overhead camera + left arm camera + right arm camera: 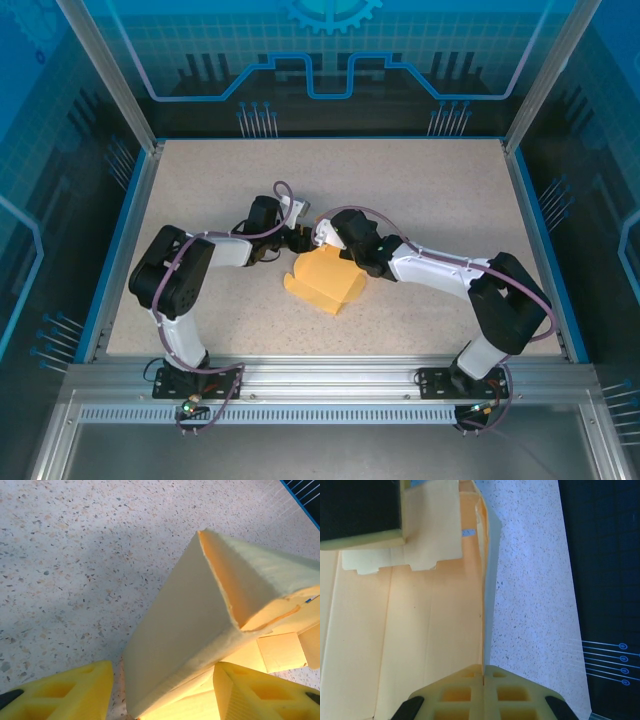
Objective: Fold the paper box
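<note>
The paper box (325,282) is pale yellow cardboard, partly folded, lying mid-table between the two arms. My right gripper (484,667) is shut on the thin upright edge of one box wall (487,580), seen edge-on; the flat inner panels (410,630) spread to its left. From above, the right gripper (326,236) sits at the box's far edge. My left gripper (296,240) is just left of it. Its yellow fingers (65,695) stand open on either side of a raised, folded wall of the box (185,630), with a gap on the left side.
The speckled table top (430,190) has free room behind and to the sides of the box. A blue rim (532,240) and aluminium posts bound it. A tiny blue mark (468,532) shows on the box's inner fold.
</note>
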Robot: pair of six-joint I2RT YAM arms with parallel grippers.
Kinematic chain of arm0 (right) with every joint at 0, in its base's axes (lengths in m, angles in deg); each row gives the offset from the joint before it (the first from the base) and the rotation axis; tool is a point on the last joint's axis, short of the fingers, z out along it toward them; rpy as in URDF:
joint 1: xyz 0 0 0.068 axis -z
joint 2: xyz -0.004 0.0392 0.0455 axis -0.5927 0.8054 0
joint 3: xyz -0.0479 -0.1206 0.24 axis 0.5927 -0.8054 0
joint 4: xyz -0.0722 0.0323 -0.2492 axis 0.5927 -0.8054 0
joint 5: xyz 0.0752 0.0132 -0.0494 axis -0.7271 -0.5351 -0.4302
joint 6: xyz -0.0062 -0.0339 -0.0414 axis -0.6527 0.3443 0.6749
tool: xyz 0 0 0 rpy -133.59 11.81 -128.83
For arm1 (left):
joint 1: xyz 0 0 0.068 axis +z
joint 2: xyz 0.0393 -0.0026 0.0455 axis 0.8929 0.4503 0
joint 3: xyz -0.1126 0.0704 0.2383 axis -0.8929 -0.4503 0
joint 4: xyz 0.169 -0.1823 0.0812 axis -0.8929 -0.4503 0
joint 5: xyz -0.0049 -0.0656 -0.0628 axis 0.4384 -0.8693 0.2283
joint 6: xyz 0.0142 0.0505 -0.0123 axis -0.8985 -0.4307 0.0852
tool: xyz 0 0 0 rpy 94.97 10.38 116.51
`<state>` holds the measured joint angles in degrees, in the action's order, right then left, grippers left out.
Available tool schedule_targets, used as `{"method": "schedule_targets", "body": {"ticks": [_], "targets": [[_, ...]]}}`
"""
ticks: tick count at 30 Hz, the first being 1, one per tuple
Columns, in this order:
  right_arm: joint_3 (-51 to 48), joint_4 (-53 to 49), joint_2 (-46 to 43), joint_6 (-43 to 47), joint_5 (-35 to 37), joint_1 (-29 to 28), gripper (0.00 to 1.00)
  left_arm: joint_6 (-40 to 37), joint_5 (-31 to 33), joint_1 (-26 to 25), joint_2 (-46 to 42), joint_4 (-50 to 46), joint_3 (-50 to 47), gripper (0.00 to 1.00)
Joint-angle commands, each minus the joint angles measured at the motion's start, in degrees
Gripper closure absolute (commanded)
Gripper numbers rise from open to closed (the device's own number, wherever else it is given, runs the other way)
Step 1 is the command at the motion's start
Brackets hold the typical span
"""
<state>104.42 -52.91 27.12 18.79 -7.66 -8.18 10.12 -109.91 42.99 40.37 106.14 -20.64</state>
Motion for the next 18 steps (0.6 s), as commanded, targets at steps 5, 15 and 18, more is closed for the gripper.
{"method": "schedule_targets", "body": {"ticks": [5,15,18], "targets": [[1.3,-3.71,0.94,-0.93,-3.68,0.47,1.0,-2.16,2.78,1.09,-2.58,1.52,-1.09,0.47],[2.88,-5.35,0.72,-2.83,-7.23,1.21,1.0,-6.45,0.36,0.27,-2.07,1.27,-1.33,0.45],[3.73,-6.44,0.43,-4.14,-9.52,1.74,1.0,-7.57,0.24,-0.39,-1.92,1.55,-1.14,0.43]]}}
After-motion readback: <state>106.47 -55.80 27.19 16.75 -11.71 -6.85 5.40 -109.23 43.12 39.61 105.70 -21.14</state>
